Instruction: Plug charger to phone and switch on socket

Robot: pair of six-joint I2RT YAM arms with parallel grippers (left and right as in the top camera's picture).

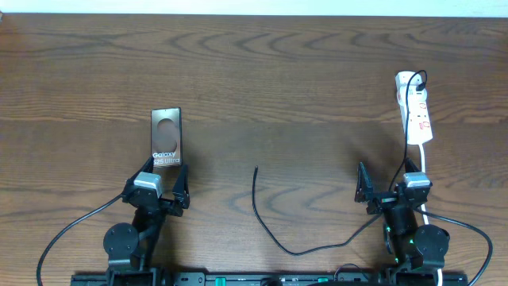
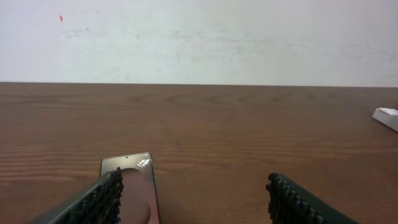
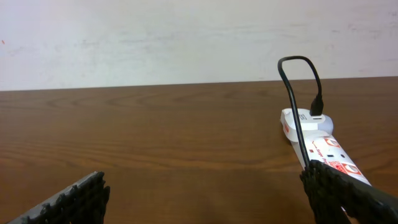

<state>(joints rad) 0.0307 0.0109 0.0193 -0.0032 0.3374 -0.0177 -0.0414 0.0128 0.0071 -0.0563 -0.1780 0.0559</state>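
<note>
left gripper [image 1: 163, 176]: jaws part open, nothing between the pads. Sits well above the table [image 1: 278, 79], pointing at the far edge
phone [image 1: 165, 137]: flat on the table, lettering up, long axis running away from the arm. Its near end lies well below the left gripper's fingertips, between them but well over toward the left-hand one
phone, left wrist view: far end pokes out just past the left-hand finger [image 2: 102, 199]; whether it touches that finger, cannot tell
right gripper [image 1: 387, 176]: jaws spread as wide as they go, holding nothing, also well above the table and pointing at the far edge
power strip [image 1: 416, 107]: white with red markings, lies lengthwise just ahead of the right gripper's right-hand finger [image 3: 339, 190]. In the right wrist view that finger covers its near end
white cord [image 1: 421, 155]: leaves the strip's near end and runs back past the right gripper
charger cable [image 1: 254, 195]: one end plugged into a white adapter [image 3: 303, 118] at the strip's far end. It loops up, runs back along the strip, is lost behind the right gripper, then comes out on its left and sweeps in a curve near the table's near edge
cable free end: small plug lies on bare table between the two arms, pointing at the far edge — well apart from both grippers, somewhat nearer the left; in neither wrist view
plug vs phone: apart — plug lies to the phone's right, nearer the arms
strip switch: on or off, cannot tell
</note>
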